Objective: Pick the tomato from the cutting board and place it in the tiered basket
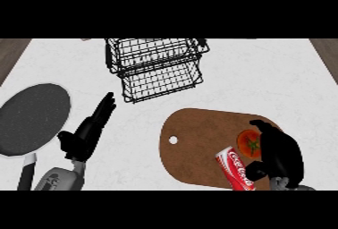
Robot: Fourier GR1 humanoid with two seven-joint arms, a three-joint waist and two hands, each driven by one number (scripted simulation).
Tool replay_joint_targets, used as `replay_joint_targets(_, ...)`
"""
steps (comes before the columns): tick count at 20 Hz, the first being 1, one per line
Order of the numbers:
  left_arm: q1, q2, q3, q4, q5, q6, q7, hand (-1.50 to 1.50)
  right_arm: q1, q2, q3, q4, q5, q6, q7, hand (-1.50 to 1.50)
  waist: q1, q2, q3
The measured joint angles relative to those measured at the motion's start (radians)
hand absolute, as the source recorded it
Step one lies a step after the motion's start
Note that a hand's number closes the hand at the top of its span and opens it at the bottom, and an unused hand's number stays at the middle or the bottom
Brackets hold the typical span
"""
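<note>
A red tomato (249, 143) with a green stem lies on the brown cutting board (198, 134) at the right. My right hand (280, 152) sits over the tomato's right side, its fingers curving round the top of it and its thumb low near the can; much of the tomato is hidden behind the hand. The black wire tiered basket (157, 67) stands at the back centre of the counter. Left of the board, my left hand (89, 129) rests open above the counter with its fingers straight and pointing toward the basket.
A red soda can (235, 170) lies on the board just left of my right thumb. A dark frying pan (31, 118) with a black handle sits at the far left, beside my left hand.
</note>
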Motion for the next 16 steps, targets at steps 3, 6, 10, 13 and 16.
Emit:
replay_joint_targets(3, 0.017, -0.009, -0.006, -0.019, -0.016, 0.005, 0.000, 0.00, -0.024, 0.021, -0.004, 0.034, 0.042, -0.039, -0.043, 1.50, 0.002, -0.001, -0.001)
replay_joint_targets(6, 0.012, -0.011, 0.007, -0.010, -0.021, -0.008, 0.002, 0.00, -0.026, 0.042, 0.003, 0.035, 0.082, -0.065, -0.070, 1.50, 0.000, -0.002, -0.002)
replay_joint_targets(10, 0.005, -0.023, 0.018, -0.008, -0.035, -0.014, 0.011, 0.00, -0.033, 0.059, -0.016, 0.035, 0.097, -0.066, -0.102, 1.50, 0.001, 0.000, 0.001)
replay_joint_targets(13, 0.000, -0.027, 0.041, 0.013, -0.037, -0.038, -0.007, 0.00, -0.024, 0.075, -0.022, 0.031, 0.132, -0.077, -0.117, 1.50, 0.000, 0.001, 0.002)
replay_joint_targets(16, 0.004, -0.026, 0.049, 0.018, -0.042, -0.052, -0.009, 0.00, -0.068, 0.047, -0.071, 0.080, 0.095, -0.062, -0.200, 1.50, 0.007, 0.005, 0.006)
